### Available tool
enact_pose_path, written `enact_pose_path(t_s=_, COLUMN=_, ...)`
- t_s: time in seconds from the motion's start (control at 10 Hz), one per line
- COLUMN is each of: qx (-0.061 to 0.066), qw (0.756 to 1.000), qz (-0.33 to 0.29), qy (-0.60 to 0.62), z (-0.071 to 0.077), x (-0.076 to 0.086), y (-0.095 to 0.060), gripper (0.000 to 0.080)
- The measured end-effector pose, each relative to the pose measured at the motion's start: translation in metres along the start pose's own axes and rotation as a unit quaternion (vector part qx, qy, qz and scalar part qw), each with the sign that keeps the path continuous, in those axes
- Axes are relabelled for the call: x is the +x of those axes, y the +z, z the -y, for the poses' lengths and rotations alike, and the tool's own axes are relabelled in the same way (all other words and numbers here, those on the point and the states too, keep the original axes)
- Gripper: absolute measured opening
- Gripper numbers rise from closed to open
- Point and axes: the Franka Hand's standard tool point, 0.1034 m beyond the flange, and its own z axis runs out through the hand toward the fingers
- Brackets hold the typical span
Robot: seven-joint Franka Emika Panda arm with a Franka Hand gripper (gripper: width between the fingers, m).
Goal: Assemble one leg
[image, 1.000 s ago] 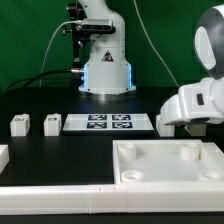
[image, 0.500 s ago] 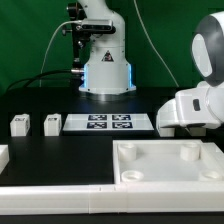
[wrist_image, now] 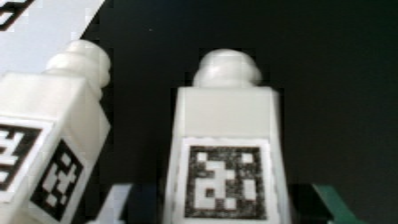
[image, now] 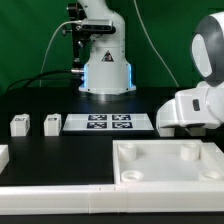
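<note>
In the wrist view two white legs lie side by side on the black table, each with a rounded peg end and a black-and-white tag. One leg (wrist_image: 228, 130) lies between my gripper's (wrist_image: 228, 205) dark fingers (wrist_image: 128, 205), with a gap showing on each side, so the gripper is open and straddles it. The other leg (wrist_image: 54, 130) lies right beside it, outside the fingers. In the exterior view the arm's white housing (image: 192, 108) hides most of the gripper and of these legs. Two more legs (image: 19, 124) (image: 52, 123) stand apart at the exterior view's left.
The marker board (image: 108, 123) lies flat mid-table. A large white square panel with round corner sockets (image: 170, 160) lies at the front right. A white part's edge (image: 3, 155) shows at the far left. The robot base (image: 105, 60) stands behind, with cables.
The arm's end shifted very slightly between one second and half a second ago. Since then nothing has visibly moved.
</note>
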Motion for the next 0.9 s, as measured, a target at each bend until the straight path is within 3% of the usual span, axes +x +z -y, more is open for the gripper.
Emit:
enact_pose_path(t_s=0.4, qx=0.0, qw=1.0, qz=-0.001, qy=0.003, z=-0.003, x=-0.003, y=-0.005, gripper=0.0292)
enact_pose_path(t_s=0.9, qx=-0.002, qw=1.0, qz=-0.001, qy=0.007, z=-0.013, x=-0.036, y=-0.039, gripper=0.0294)
